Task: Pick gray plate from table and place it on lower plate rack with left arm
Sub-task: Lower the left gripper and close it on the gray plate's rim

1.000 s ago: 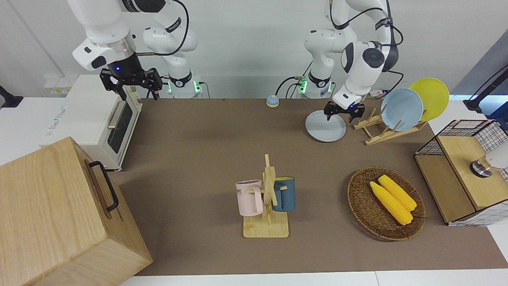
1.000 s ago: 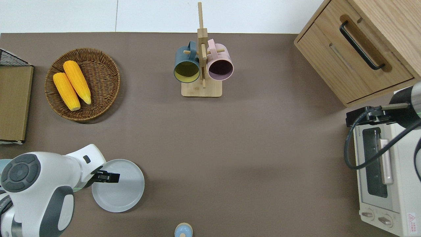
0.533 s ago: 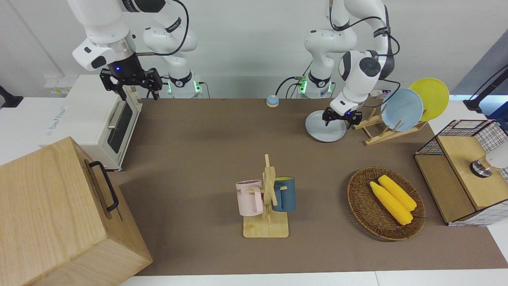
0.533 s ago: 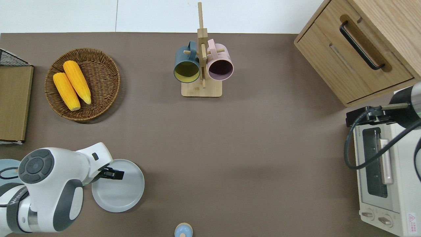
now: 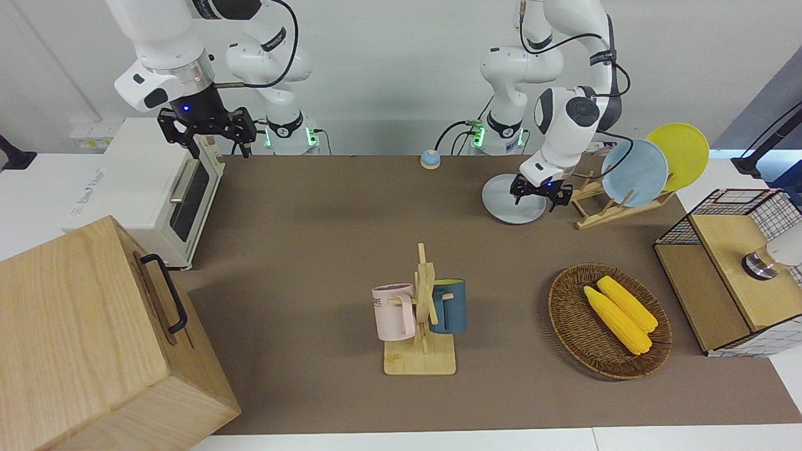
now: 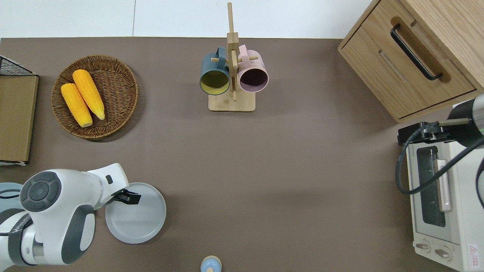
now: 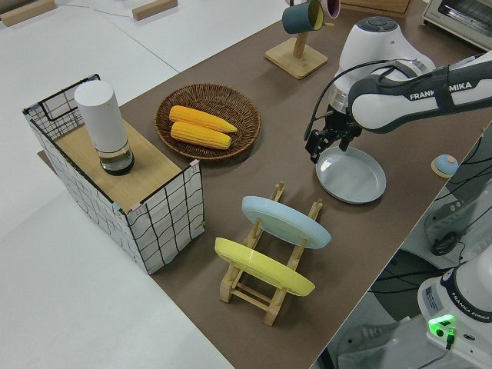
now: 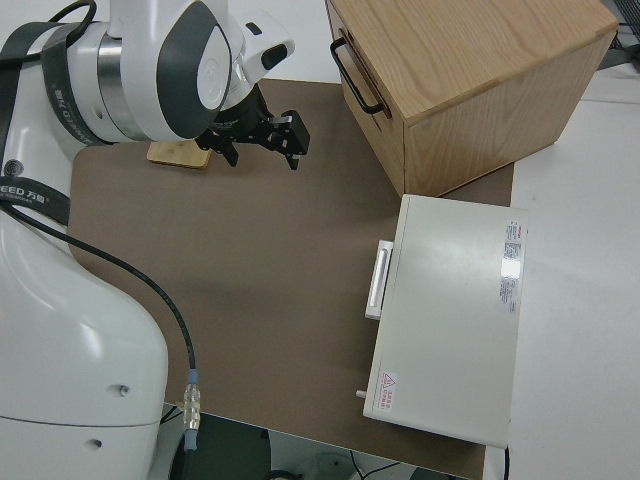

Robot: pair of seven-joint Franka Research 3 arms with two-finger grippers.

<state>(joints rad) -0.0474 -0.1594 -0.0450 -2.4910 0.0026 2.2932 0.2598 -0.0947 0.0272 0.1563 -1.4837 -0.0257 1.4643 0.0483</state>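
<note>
Hovering low with fingers spread, the left arm's black two-finger gripper (image 6: 128, 197) sits at the round pale gray plate's (image 6: 138, 219) 11 o'clock rim.

Seen from overhead, the left arm (image 6: 56, 215) hides the gray plate's (image 6: 140, 219) rim on the side where the left claw (image 6: 128, 197) sits. That claw's fingers do not touch the rim. The lower plate rack (image 5: 595, 210), beside the claw, is hidden overhead.

The pale gray plate (image 6: 138, 217) lies flat on the table, just beside the light-wood lower plate rack (image 5: 595, 210).
</note>
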